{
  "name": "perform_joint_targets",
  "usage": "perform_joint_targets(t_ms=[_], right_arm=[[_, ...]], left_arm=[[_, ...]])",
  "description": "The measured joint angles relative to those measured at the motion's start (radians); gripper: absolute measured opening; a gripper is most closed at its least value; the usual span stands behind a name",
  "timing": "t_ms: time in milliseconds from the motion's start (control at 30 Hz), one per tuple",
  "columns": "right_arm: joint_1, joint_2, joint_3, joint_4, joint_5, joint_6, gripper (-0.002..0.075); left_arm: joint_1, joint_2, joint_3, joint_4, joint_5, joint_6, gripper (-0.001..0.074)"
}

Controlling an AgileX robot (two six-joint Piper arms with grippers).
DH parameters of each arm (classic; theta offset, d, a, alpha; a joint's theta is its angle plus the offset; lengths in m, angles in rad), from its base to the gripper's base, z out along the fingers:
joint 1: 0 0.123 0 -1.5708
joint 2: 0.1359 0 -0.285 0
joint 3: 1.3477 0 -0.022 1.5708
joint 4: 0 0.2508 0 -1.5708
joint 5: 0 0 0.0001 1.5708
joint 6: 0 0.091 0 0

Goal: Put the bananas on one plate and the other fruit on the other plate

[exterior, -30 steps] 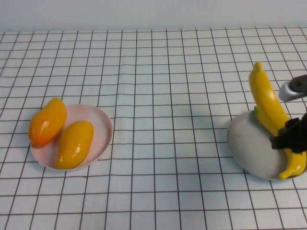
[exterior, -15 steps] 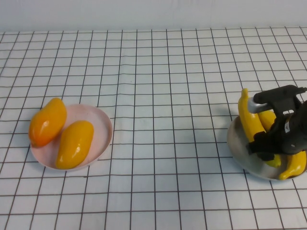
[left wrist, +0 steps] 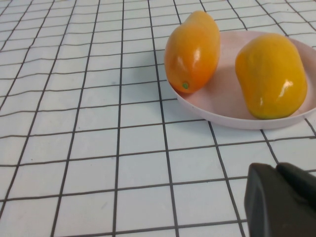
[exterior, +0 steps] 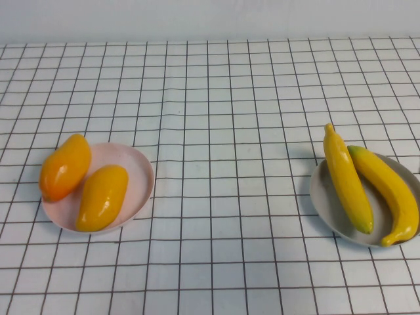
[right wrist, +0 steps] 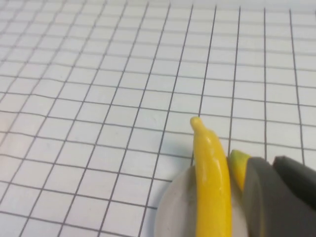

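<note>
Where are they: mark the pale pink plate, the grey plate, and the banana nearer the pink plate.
Round pale pink plate (exterior: 139, 172), high view, bare inner surface.
Round grey speckled plate (exterior: 326, 202), high view, left inner wall.
Long yellow toy banana (exterior: 346, 178), high view, mid-body.

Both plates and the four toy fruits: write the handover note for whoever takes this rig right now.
Left pincer: only a dark tip shows in its wrist view, near the pale pink round plate; nothing held. Right pincer: dark tip above the grey speckled plate; nothing held.
Two plump orange-yellow oval fruits lie on the pink plate. Two long glossy yellow bananas lie side by side on the grey plate.
Done: sorting looks complete.
Left: nothing visible; both arms are out of the high view.
</note>
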Motion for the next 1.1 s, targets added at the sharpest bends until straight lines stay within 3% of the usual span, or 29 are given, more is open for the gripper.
perform_joint_targets(t_ms=[233,433,900,1100], right_arm=[[0.0,-0.379,0.169,-0.001,0.131,0.0,-0.0013],[0.0,-0.658,0.351,0.004,0.056,0.0,-0.0014],[-0.01,-0.758,0.589,-0.033,-0.072,0.001,-0.0015],[-0.167,-0.821,0.672,0.023,-0.142,-0.1,-0.0015]], left_arm=[[0.0,0.0,0.0,0.0,0.0,0.0,-0.0004],[0.0,0.0,0.0,0.0,0.0,0.0,-0.0004],[0.0,0.0,0.0,0.0,0.0,0.0,-0.0004],[0.0,0.0,0.0,0.0,0.0,0.0,-0.0004]])
